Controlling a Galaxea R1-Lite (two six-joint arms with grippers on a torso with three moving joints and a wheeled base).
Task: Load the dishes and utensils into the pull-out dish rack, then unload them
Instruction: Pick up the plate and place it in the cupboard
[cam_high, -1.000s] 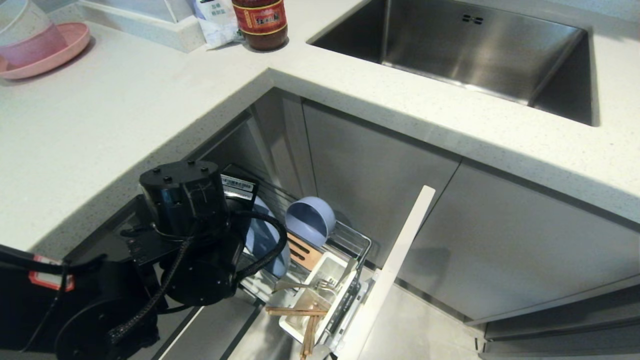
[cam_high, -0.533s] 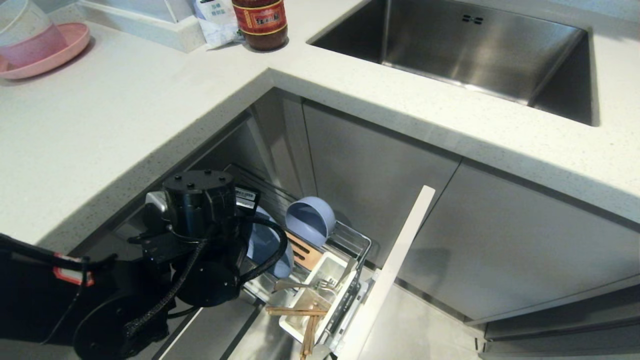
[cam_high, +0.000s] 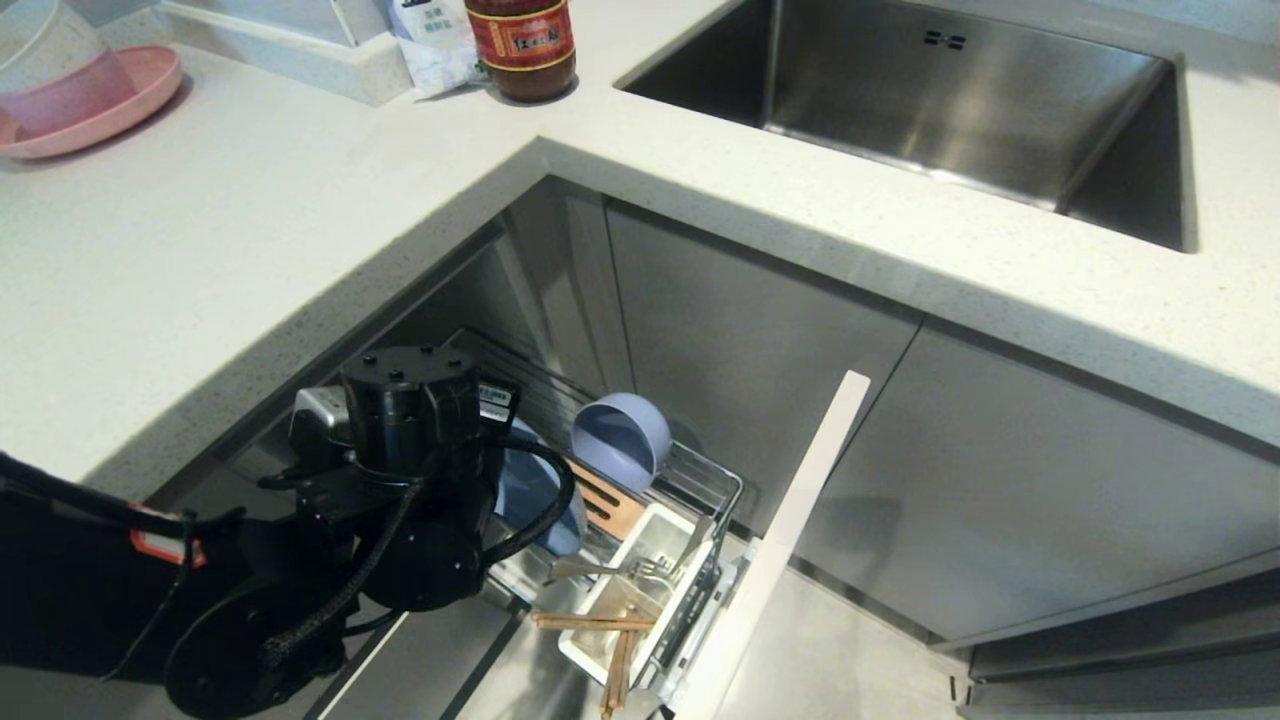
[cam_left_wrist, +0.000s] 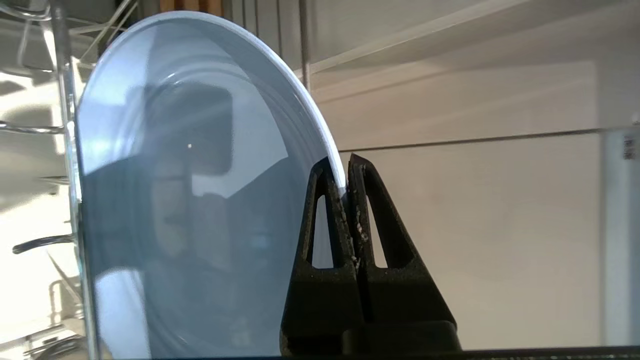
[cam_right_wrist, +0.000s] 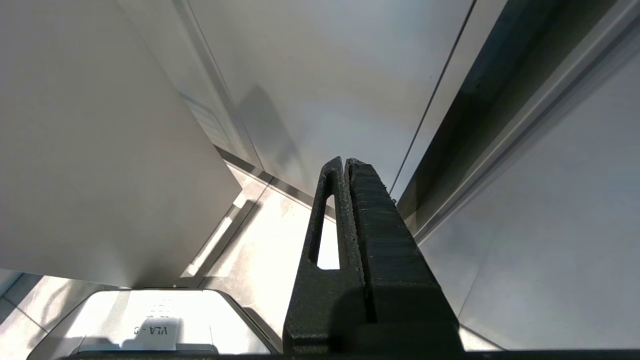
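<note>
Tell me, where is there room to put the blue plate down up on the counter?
The countertop has a big bare stretch between the pink plate, the sauce bottle and the sink. The dish rack is crowded: blue plate pinched by the left gripper, bowl, fork, chopsticks.

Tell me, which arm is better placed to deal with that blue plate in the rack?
The left. Its gripper is already shut on the plate's rim inside the rack; the right gripper hangs shut beside the cabinets.
</note>
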